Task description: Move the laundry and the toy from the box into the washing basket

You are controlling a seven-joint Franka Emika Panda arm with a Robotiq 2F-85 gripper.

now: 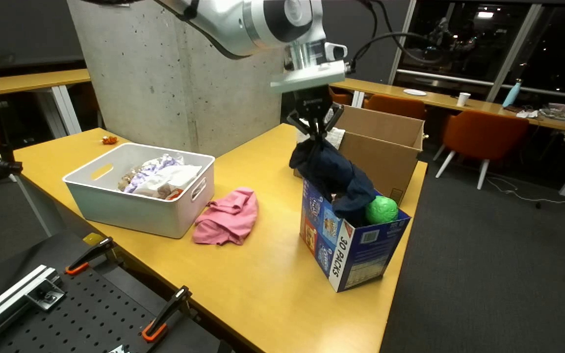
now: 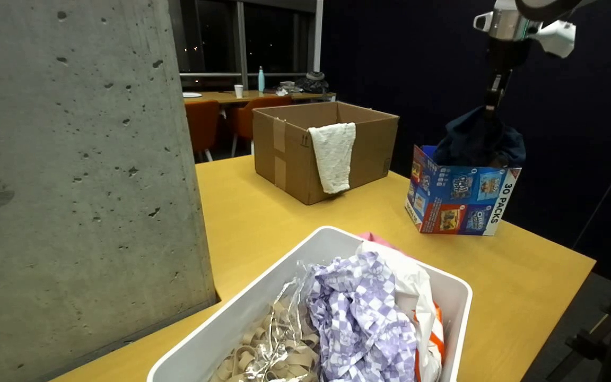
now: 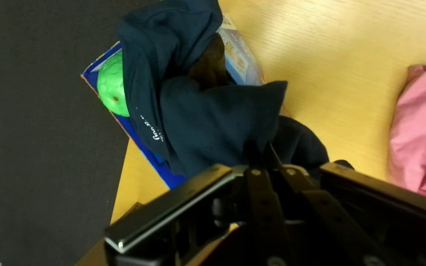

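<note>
Tabletop (image 1: 272,284), cloth (image 3: 213,118) apparently lettered, wrist view only

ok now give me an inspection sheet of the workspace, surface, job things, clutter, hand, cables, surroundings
Surface: table; spills, nothing seen.
Job's things: navy cloth partly in the box; ball, probably the toy, in the box's corner; pink cloth on the table beside the basket; crumpled items in the basket.
Clutter: carton with a towel over its side; small orange thing on the table beyond the basket.
Hand: shut on the navy cloth, above the box.
Cables: black cables by the arm; white cable on the floor.
Surroundings: pillar beside the table, chairs, dark windows, clamps on a black bench.
</note>
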